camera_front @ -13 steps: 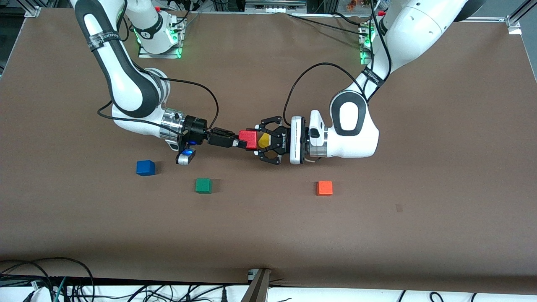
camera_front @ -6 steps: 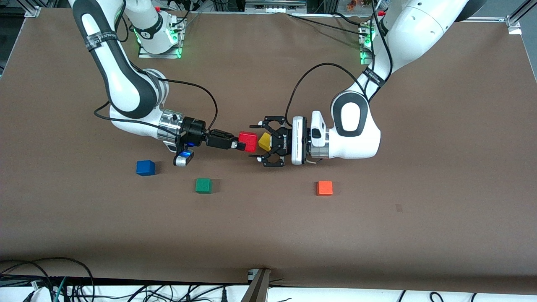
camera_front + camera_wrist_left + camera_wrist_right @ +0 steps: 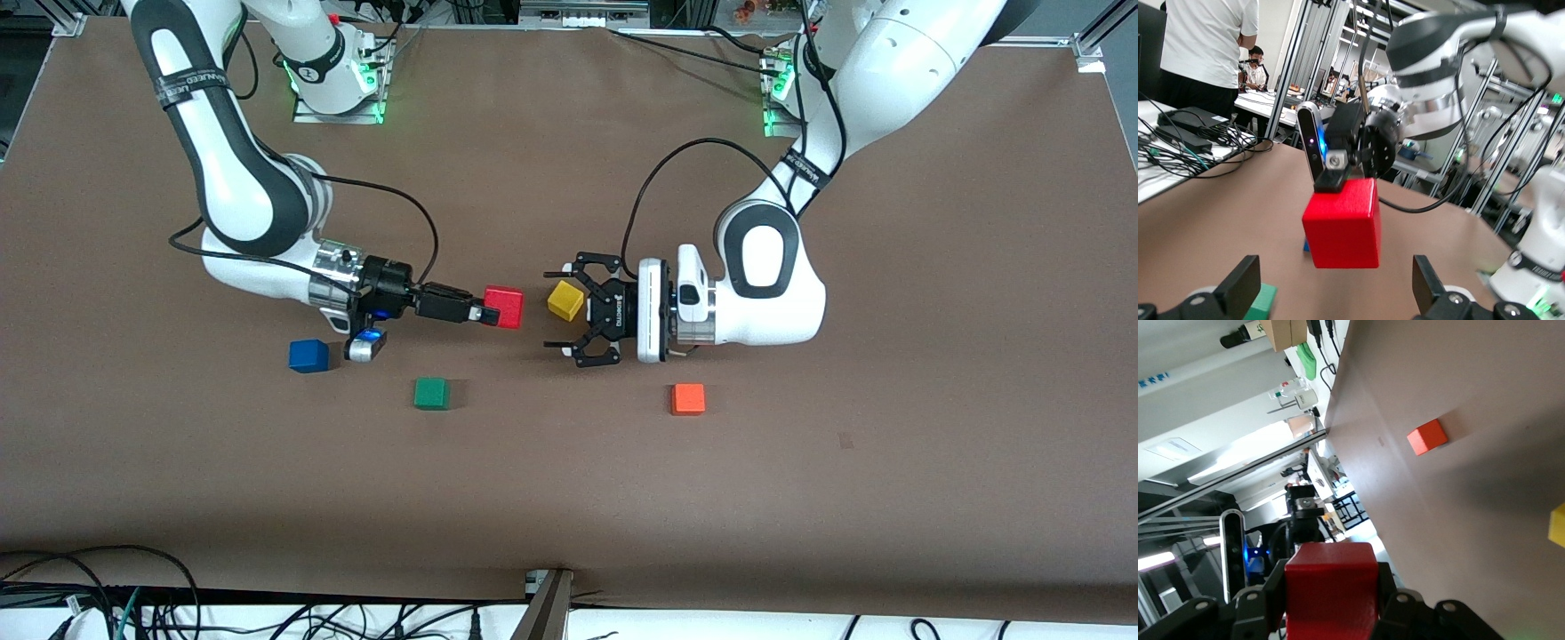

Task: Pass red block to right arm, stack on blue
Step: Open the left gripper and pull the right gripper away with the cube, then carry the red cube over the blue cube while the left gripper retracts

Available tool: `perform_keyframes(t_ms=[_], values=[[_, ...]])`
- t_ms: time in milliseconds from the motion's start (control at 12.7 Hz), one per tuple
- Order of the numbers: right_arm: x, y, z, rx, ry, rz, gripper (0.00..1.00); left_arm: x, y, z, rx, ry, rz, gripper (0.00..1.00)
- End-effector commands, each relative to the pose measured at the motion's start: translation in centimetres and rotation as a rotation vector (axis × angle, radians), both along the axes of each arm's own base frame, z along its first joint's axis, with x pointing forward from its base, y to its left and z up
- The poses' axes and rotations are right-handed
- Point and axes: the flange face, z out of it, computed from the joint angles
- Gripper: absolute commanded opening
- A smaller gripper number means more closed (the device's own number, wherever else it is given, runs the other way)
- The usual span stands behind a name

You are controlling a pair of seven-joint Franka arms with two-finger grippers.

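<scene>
Bare tabletop (image 3: 551,480) between scattered cubes, seemingly.

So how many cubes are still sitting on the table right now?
4: the blue cube toward the right arm's end, the green cube beside it and nearer the camera, the yellow cube mid-table, the orange cube toward the left arm's end. None looks hidden.

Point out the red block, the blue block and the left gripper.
red block (image 3: 504,307): front view, on its top face.
blue block (image 3: 308,356): front view, on its top face.
left gripper (image 3: 562,307): front view, midway between its open fingertips.
</scene>
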Motion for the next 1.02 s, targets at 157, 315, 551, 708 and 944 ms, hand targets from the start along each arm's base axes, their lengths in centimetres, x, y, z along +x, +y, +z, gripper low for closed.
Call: perform_keyframes(t_ms=[157,315,551,708,944], values=[[1.3,-2.7,1.0,-0.095,-0.029,0.077,0.0,0.9,4.7,2.4,0.087,0.118,-0.121,1.0],[1.4,-3.7,1.3,-0.166,-0.04,0.108,0.0,0.8,7.0,3.5,0.171,0.195,-0.176,1.0],[2.1,-6.9,3.2,-0.305,-0.075,0.194,0.0,-0.2,10.0,6.2,0.342,0.32,-0.244,1.0],[2.6,-9.6,4.3,-0.436,-0.105,0.287,0.0,-0.5,11.7,8.5,0.443,0.406,-0.238,1.0],[2.1,-12.0,5.4,-0.639,-0.143,0.401,0.0,-0.3,14.2,11.2,0.681,0.579,-0.2,1.0]])
